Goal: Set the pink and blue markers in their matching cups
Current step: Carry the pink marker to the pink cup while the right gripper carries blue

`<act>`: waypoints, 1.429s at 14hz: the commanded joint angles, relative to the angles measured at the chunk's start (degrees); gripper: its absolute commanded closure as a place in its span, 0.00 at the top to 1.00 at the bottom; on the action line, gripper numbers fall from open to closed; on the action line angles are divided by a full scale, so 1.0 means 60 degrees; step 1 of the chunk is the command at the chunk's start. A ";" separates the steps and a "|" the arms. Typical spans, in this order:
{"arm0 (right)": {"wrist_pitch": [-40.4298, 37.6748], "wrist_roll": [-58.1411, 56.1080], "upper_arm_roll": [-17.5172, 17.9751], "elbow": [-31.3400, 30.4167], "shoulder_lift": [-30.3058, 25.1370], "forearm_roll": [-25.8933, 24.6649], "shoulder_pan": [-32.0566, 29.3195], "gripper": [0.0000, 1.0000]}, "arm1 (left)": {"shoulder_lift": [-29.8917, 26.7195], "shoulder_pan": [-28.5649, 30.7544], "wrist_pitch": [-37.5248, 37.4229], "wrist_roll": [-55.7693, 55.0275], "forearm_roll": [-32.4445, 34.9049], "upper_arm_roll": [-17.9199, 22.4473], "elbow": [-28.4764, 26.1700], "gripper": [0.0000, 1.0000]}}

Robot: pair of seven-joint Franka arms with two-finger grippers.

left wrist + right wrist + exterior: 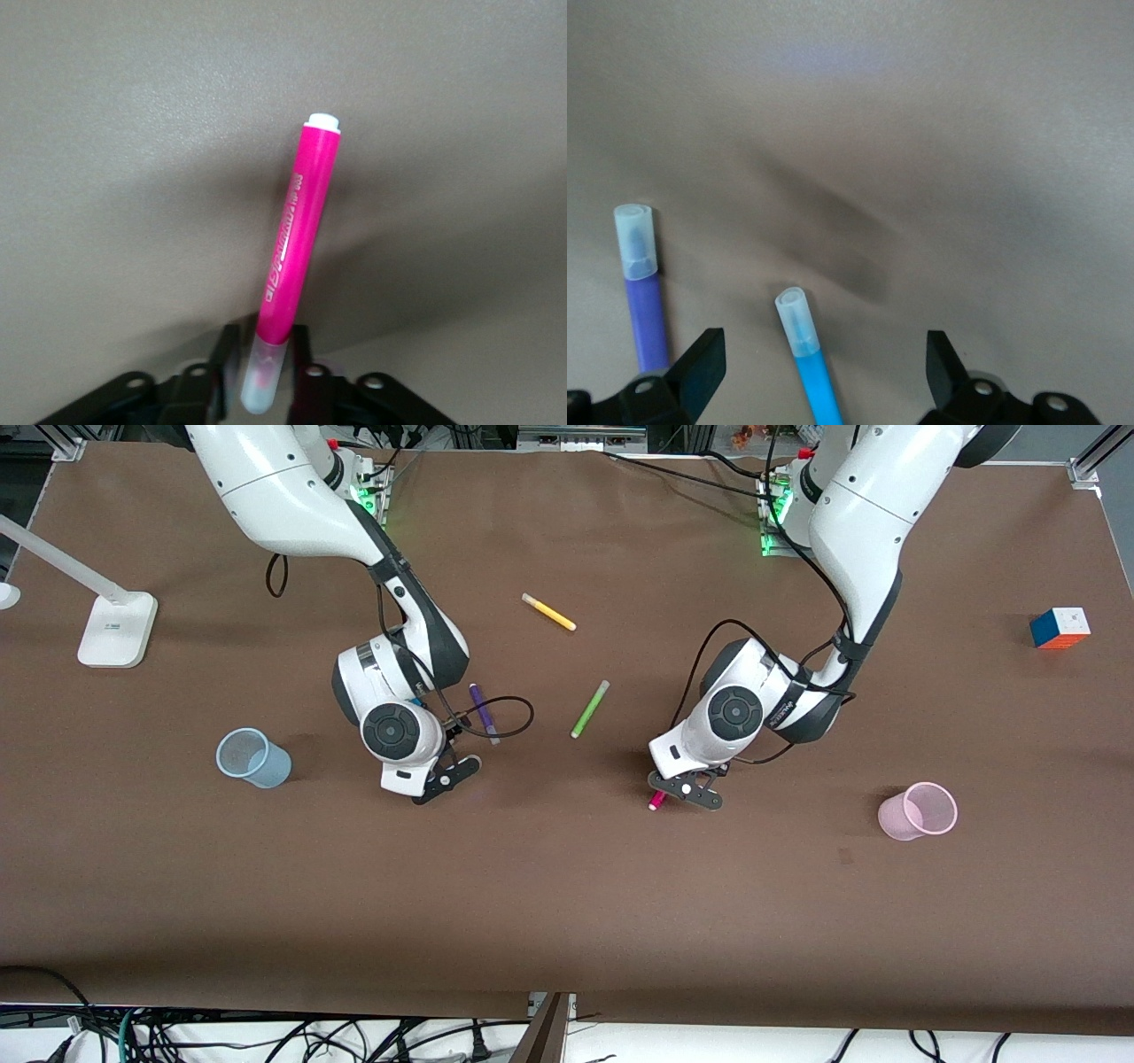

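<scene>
A: From the front, where do things stand?

B: The left claw (687,790) is low over the brown paper-covered table (567,903), with the magenta felt-tip marker (656,801) poking out beneath it. The translucent pale pink plastic cup (918,810) stands well apart, toward the left arm's end. The right claw (447,775) is low beside the dark purple pen (484,713); the translucent pale blue cup (253,757) stands toward the right arm's end. A lime-green pen (589,708) and a yellow pen (548,612) lie farther from the camera, between the arms.

A: And the left wrist view?

B: That claw (264,372) is closing on the pink marker's (291,266) paler cap end, the glossy barrel pointing away. Gripped that near one end, a smooth round pen could swivel, so I'd carry it steadily and lower it upright into the cup.

A: The right wrist view?

B: There the claw (819,372) is released, its fingers (702,365) spread either side of the bright blue marker with its clear greyish cap (808,354), not touching it. The purple pen (642,292) lies close by, so I'd close squarely across the blue barrel only.
</scene>
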 commanded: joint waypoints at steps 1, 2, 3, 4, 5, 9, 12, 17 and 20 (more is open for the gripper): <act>0.0473 -0.0094 -0.0084 -0.0468 -0.0139 0.0010 0.0181 1.00 | 0.0058 -0.0047 0.0132 -0.0190 0.0295 0.0050 0.0033 0.00; 0.0474 -0.0094 -0.0098 -0.0484 -0.0139 0.0010 0.0196 1.00 | 0.0029 0.0011 0.0060 -0.0190 0.0281 0.0050 0.0047 0.00; 0.0474 -0.0080 -0.0099 -0.0513 -0.0139 0.0010 0.0196 0.98 | -0.0102 0.0099 -0.0071 -0.0132 0.0281 0.0035 0.0047 0.00; 0.0474 -0.0079 -0.0099 -0.0528 -0.0139 0.0010 0.0210 0.90 | -0.0481 0.0172 -0.0624 -0.0074 0.0281 0.0021 0.0076 0.00; 0.0474 -0.0079 -0.0099 -0.0542 -0.0124 0.0010 0.0239 0.80 | -0.0861 0.0332 -0.1528 0.0014 0.0252 -0.0008 0.0236 0.00; 0.0488 -0.0079 -0.0113 -0.0572 -0.0081 -0.0020 0.0342 0.68 | -0.1685 0.1079 -0.5745 0.2102 0.0120 -0.0024 0.1975 0.00; 0.0561 -0.0079 -0.0113 -0.0586 0.0007 -0.0034 0.0415 0.64 | -0.1686 0.1928 -0.8284 0.3948 0.0643 0.0123 0.3325 0.00; 0.0562 -0.0079 -0.0128 -0.0586 0.0008 -0.0034 0.0459 0.00 | -0.1408 0.2692 -0.8788 0.7553 0.4082 0.0196 0.3783 0.00; 0.0503 -0.0239 -0.0157 -0.0441 -0.0094 -0.0020 0.0416 0.00 | -0.0984 0.2605 -0.8774 0.8568 0.6352 0.0240 0.3783 0.00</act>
